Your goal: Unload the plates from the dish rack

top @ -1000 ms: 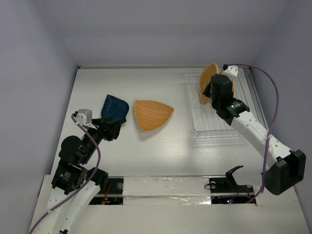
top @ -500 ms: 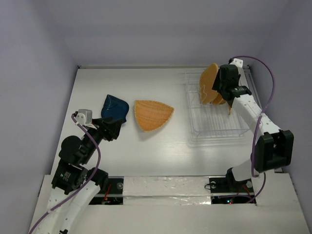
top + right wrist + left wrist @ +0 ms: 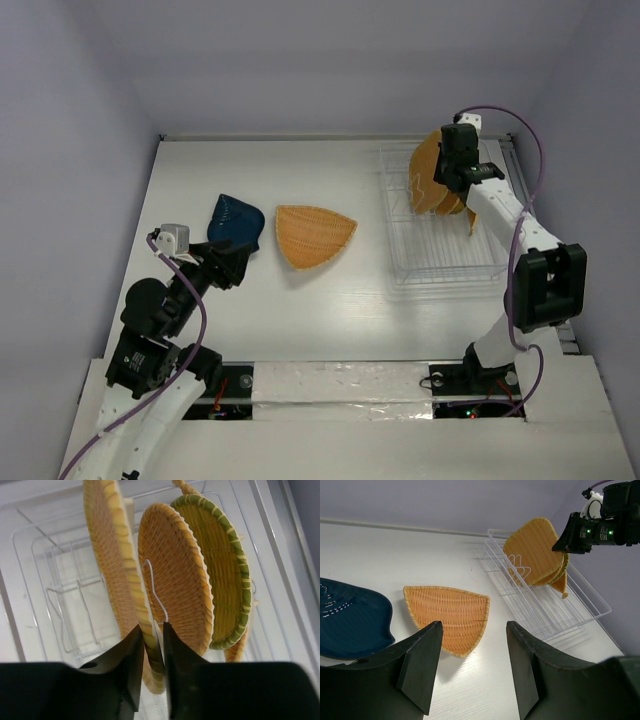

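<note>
Up in the clear wire dish rack [image 3: 450,255], my right tool [image 3: 152,635] pinches the front orange woven plate [image 3: 107,545], more wait behind, and a dark blue plate [image 3: 236,222] and orange leaf-shaped plate [image 3: 314,235] lie on the table [image 3: 330,300].

White table [image 3: 350,300], plain lavender walls [image 3: 80,90], soft even light.
</note>
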Robot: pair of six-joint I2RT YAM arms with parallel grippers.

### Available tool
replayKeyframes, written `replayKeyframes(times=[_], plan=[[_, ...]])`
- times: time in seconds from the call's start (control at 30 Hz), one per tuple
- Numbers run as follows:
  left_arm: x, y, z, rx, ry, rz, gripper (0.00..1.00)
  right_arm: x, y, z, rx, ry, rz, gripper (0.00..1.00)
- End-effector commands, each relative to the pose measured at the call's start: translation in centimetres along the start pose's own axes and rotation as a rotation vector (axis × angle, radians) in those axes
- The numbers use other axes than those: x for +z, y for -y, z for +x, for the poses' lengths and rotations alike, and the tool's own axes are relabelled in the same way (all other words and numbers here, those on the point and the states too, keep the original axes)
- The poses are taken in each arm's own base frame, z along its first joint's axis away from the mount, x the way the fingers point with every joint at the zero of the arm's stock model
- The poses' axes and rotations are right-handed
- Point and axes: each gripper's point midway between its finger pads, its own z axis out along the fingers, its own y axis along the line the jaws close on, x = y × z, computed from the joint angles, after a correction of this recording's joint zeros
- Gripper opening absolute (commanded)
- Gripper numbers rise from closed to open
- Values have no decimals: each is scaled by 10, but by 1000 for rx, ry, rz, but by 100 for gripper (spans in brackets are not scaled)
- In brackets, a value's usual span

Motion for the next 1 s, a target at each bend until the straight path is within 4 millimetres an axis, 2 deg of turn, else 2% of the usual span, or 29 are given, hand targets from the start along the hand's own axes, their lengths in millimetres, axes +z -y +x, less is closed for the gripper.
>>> replayKeyframes(times=[0.0,0.07,0.3,0.47,0.63,0.67,0.73,0.8,0.93,0.97], plan=[[3,6,-7,6,31,29,51,-5,-1,-16,-22,32,2,21],[3,6,-7,6,33,29,51,-5,3,-18,-25,34,21,13],[1,6,-8,6,39,31,51,-26,7,-41,-26,96,4,0],[0,7,-9,7,44,33,51,-45,10,-65,-41,146,-12,0],[0,7,-9,7,45,37,51,-53,10,-75,-82,148,-29,0],[0,7,-9,7,45,35,51,-58,11,-85,-78,159,-27,0],[0,7,-9,7,43,36,51,-61,16,-84,-94,140,-2,0],[0,7,-9,5,44,33,51,-71,22,-90,-97,152,29,0],[1,6,-8,6,40,32,51,-104,31,-108,-58,213,45,0],[1,6,-8,6,40,33,51,-118,35,-115,-41,239,33,0]])
